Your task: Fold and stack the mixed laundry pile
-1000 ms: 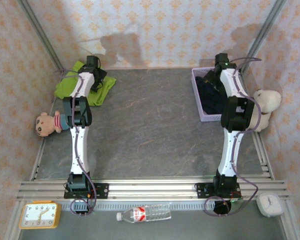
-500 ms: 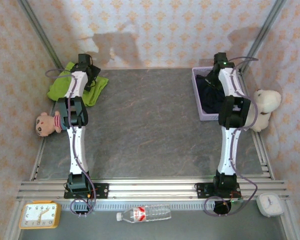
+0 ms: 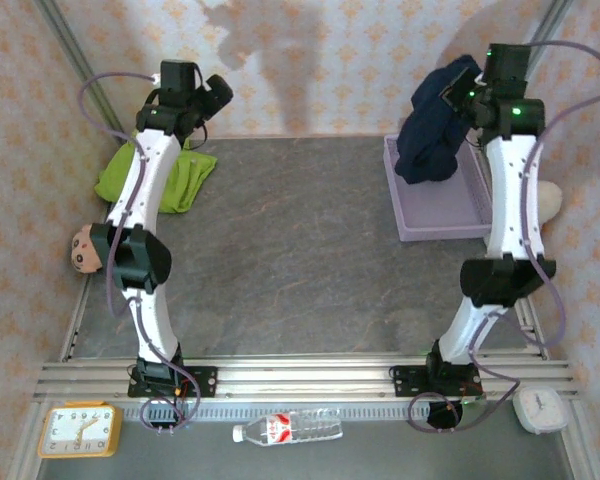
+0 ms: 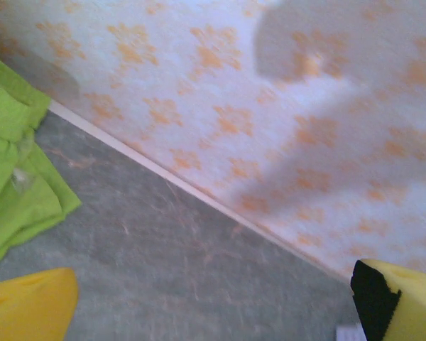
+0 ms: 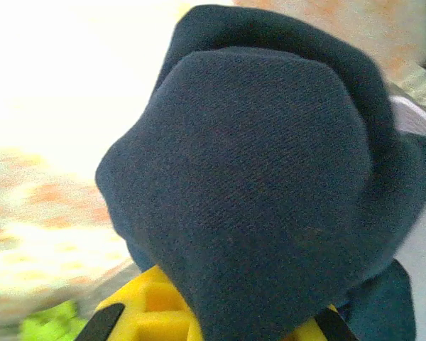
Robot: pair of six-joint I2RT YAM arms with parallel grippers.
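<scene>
Navy garment (image 3: 435,125) (image 5: 270,177) hung bunched from the right claw (image 3: 460,95) (image 5: 220,323), which was clenched on it with cloth draped over the fingers. It was lifted high, probably to clear the wall of the lavender basket (image 3: 435,215) under the claw. Lime-green garment (image 3: 175,180) (image 4: 14,177) lay crumpled on the table below the left claw (image 3: 215,95) (image 4: 213,312), off to one side and untouched. Left claw was released, jaws wide, nothing between them. Half a second earlier both arms were low: right down in the basket with the navy inside, left over the green. Both have since risen

Overhead looks down; wrists close-up (left shares green garment (image 3: 192,180)).
</scene>
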